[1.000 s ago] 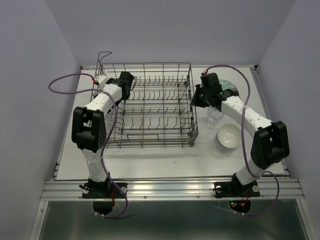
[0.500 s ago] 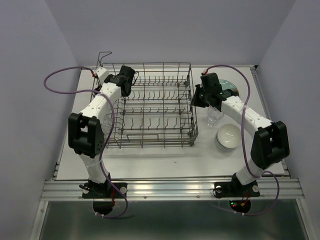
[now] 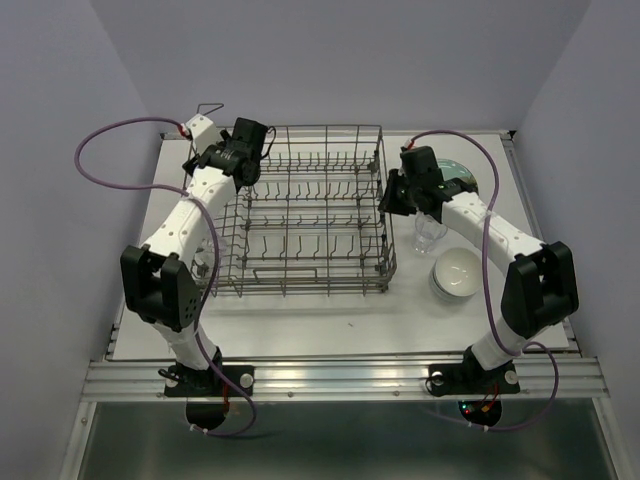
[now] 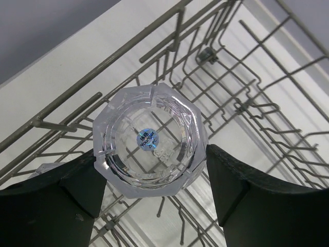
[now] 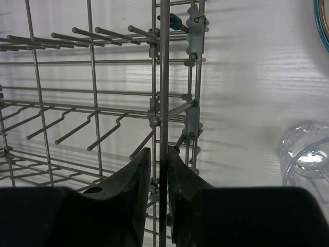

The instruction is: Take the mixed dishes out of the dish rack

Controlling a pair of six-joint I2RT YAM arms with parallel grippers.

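The left gripper (image 4: pixel 151 162) pinches a faceted clear glass (image 4: pixel 149 139) by its sides above the far-left corner of the dish rack (image 3: pixel 300 283). At its right wall, the right gripper (image 5: pixel 158 154) has its fingers (image 5: pixel 136 185) nearly together around the top rail; whether they grip it cannot be told. On the table to the right stand a second glass (image 3: pixel 430 233) and stacked white bowls (image 3: pixel 457 272).

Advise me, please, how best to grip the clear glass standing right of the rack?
Probably across its faceted side wall, coming down from above: the glass stands on end, clear of the dish rack, so a claw can straddle it.
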